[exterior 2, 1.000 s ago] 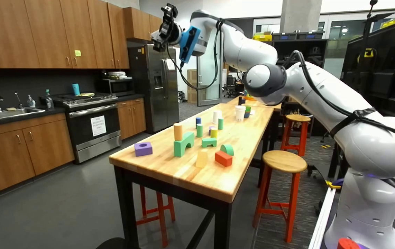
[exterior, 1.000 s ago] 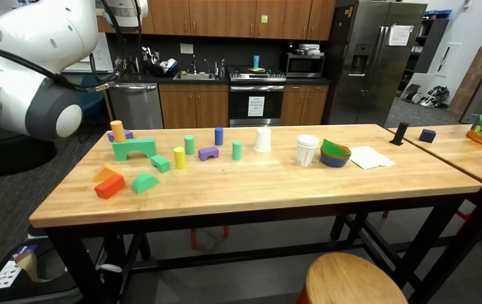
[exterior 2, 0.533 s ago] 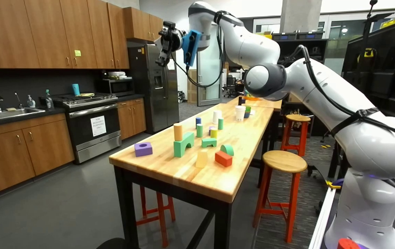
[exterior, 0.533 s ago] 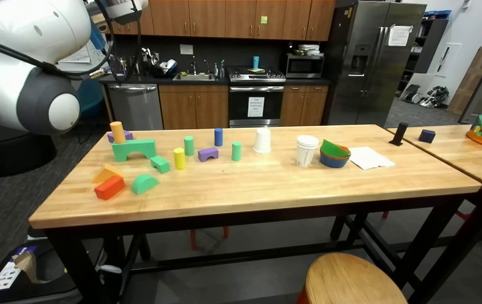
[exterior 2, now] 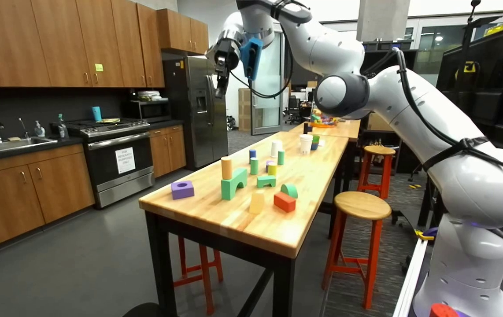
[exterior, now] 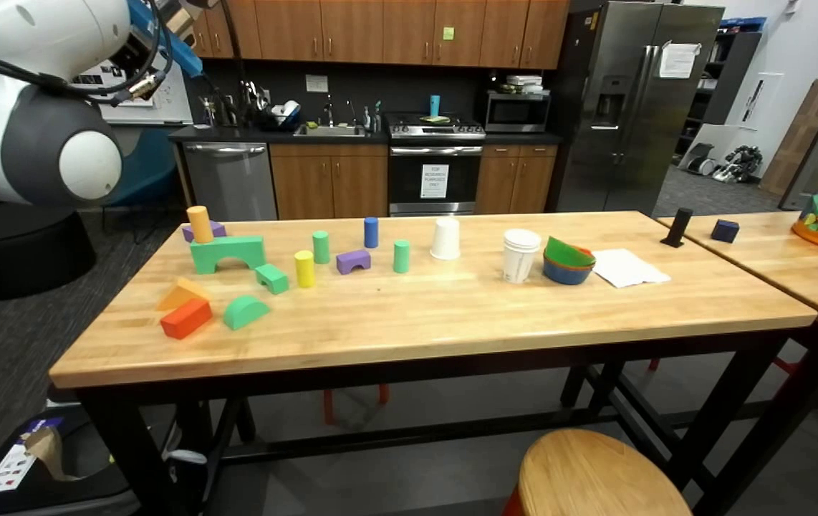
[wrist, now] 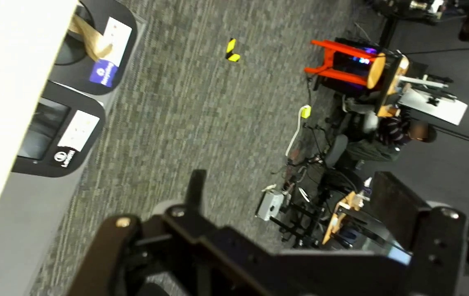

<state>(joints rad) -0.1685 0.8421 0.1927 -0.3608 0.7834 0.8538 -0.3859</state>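
In the wrist view my pincer [wrist: 292, 181] gapes wide; in an exterior view it hangs well above the table [exterior 2: 216, 215]. Near end there: orange cylinder [exterior 2: 227, 168] upright on green arch [exterior 2: 229, 182], purple block [exterior 2: 183, 192] left, red block [exterior 2: 284, 202] right and nearer.

In both exterior views, we are observing a microwave [exterior: 516, 112] between a range [exterior: 436, 151] bearing a notice [exterior: 434, 180] and a dark refrigerator [exterior: 624, 118].
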